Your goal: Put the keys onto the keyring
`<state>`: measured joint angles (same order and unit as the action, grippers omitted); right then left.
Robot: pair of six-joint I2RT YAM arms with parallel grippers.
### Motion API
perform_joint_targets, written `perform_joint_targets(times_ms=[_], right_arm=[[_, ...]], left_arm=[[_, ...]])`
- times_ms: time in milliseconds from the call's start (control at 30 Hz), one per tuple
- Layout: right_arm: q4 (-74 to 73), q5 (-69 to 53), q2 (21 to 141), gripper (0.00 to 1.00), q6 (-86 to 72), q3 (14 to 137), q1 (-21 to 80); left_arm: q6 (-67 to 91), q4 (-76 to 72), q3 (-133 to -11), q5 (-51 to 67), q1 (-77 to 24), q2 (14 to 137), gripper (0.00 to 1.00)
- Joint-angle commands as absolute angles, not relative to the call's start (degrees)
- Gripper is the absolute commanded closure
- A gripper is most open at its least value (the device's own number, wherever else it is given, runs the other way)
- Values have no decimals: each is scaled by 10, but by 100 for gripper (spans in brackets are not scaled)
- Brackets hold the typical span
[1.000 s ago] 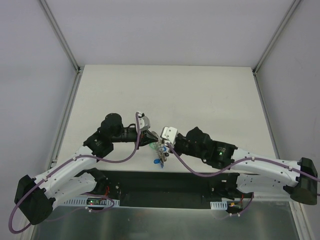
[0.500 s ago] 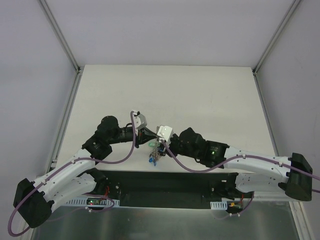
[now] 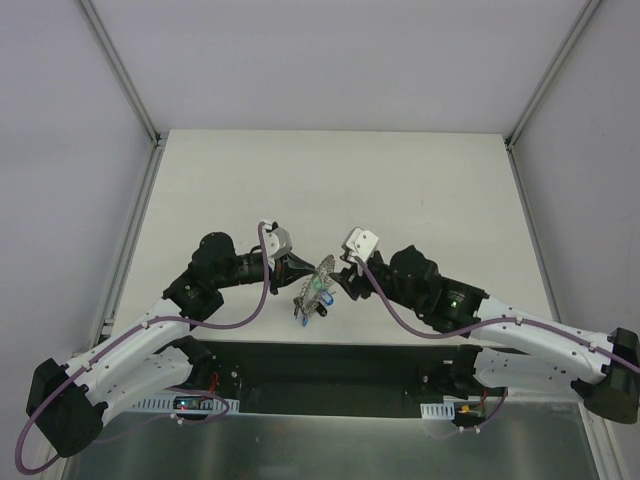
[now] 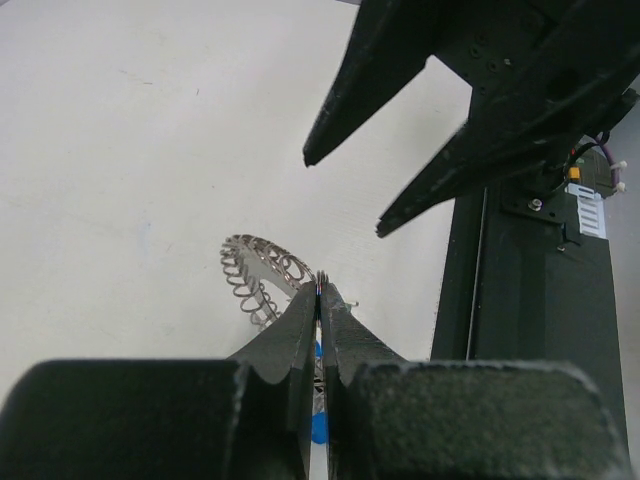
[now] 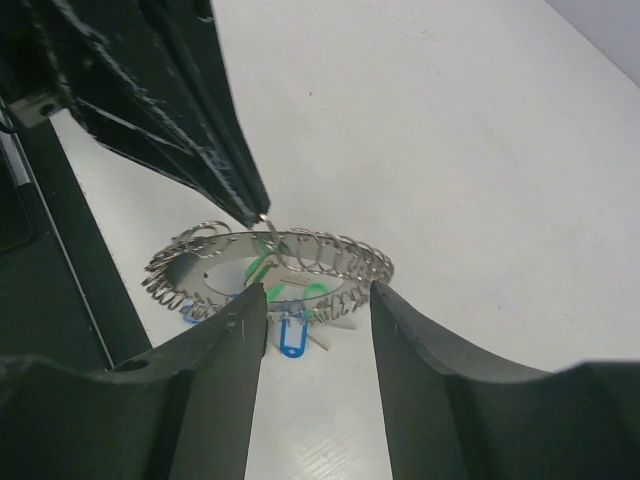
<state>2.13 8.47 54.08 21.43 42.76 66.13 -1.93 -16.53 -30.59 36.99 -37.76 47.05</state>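
Just past the black base plate (image 3: 330,365), the keyring (image 3: 318,285) is held tilted, its rim pinched from 10 o'clock by the closed left gripper (image 4: 320,284). Blue and green keys (image 5: 292,338) dangle beneath. At 2 o'clock the right gripper (image 5: 315,292) stands parted, gripping nothing.

Two white arms (image 3: 130,345) with black joints (image 3: 215,255) and trailing purple cables (image 3: 430,336).

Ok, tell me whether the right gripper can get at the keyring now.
Probably yes: the right gripper stands open facing the keyring, nothing between; the left gripper pinches only its far rim.
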Motion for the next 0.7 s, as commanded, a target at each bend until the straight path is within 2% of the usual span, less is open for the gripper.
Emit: perform_joint_targets(times_ms=[0, 67, 200, 667], right_arm=[[30, -52, 529, 51, 213, 420, 606], [31, -112, 533, 51, 221, 423, 582], [32, -158, 552, 52, 227, 433, 565], [73, -254, 617, 51, 229, 447, 528]], left_arm=[[-25, -220, -307, 398, -372, 460, 100], [-25, -225, -305, 407, -372, 459, 100], [-25, -231, -303, 407, -372, 458, 100], [-23, -246, -297, 430, -372, 449, 100]])
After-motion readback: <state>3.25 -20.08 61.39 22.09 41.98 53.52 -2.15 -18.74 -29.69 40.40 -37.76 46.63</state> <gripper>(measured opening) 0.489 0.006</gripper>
